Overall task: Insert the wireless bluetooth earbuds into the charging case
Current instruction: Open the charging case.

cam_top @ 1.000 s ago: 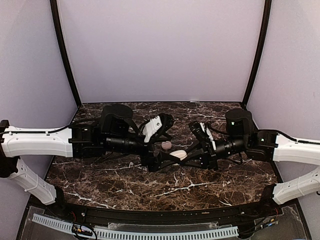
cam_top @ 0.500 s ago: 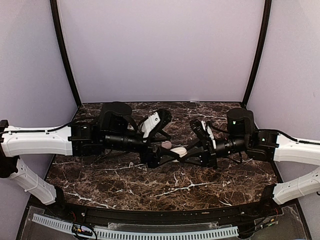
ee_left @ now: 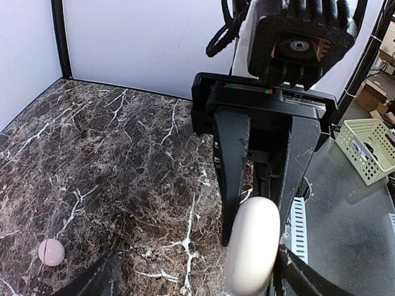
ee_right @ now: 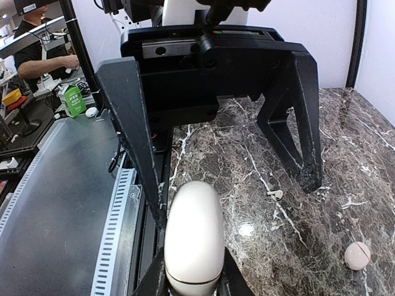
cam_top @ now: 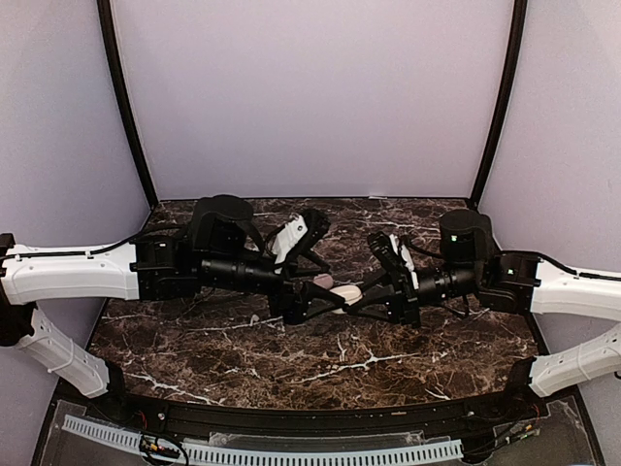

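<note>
The left arm (cam_top: 78,274) reaches in from the left across the dark marble table (cam_top: 243,361) to its middle. There the left gripper (ee_right: 236,198) stands released, its two black fingers (ee_right: 133,129) spread far wider than anything between them. Just beyond the meeting point a small pink round object (cam_top: 323,281) sits on the marble, apart from both tools. Under the span of the open fingers, nearer the one on the right of the right wrist view, a single wireless earbud (ee_right: 274,194) lies on the stone, white and tiny, touching neither gripper and outside the case. The charging case (ee_right: 193,237), a smooth white oval with a thin seam near its gripped end, pokes in beside one left finger; whether it touches that finger cannot be told. The right gripper (ee_left: 256,234) is clenched on the case's rear end, one finger on each side, the free end aimed at the left tool. The right arm (cam_top: 572,291) stretches in from the right edge.
</note>
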Tool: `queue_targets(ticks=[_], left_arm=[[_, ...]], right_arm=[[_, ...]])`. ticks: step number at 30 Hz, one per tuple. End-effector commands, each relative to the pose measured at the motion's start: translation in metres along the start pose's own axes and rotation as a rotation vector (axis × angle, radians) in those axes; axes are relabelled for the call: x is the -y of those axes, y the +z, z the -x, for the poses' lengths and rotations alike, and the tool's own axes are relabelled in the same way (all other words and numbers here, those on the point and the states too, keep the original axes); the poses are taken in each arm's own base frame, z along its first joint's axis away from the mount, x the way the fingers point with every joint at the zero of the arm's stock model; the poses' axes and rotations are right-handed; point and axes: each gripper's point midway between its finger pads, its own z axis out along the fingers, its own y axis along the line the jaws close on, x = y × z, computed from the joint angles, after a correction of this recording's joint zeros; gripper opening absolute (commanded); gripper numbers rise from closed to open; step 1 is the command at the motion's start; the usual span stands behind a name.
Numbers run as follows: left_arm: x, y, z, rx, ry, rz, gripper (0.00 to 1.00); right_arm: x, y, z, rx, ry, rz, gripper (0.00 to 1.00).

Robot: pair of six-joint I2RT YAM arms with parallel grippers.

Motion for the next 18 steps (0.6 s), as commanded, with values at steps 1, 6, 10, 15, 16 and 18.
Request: queue_targets(ticks=[1, 6, 10, 15, 16, 18], left_arm=[[-0.0283, -0.0234, 0.0342, 0.096, -0.014, 0.124, 0.83], [-0.0269, -0.0255, 0.0397, 0.106, -0.016, 0.117, 0.83], [-0.0256, -0.0267, 0.0428, 0.111, -0.012, 0.112, 0.83], [-0.0267, -0.0281, 0.043, 0.112, -0.013, 0.121, 0.83], [-0.0273, -0.0284, 0.0432, 0.112, -0.011, 0.125, 0.83], [-0.0286, -0.0301, 0.0435, 0.115, -0.009, 0.135, 0.83]], right_arm=[[-0.0311, 0.0029, 0.0039, -0.003, -0.03, 0.134, 0.0], [-0.0311, 0.0045, 0.0014, -0.01, -0.029, 0.134, 0.0], [-0.0308, 0.0059, -0.0008, -0.015, -0.024, 0.135, 0.0], [-0.0309, 0.0053, 0.0002, -0.011, -0.026, 0.131, 0.0], [-0.0308, 0.0047, 0.0007, -0.009, -0.027, 0.129, 0.0], [-0.0306, 0.004, 0.001, -0.006, -0.027, 0.124, 0.0]])
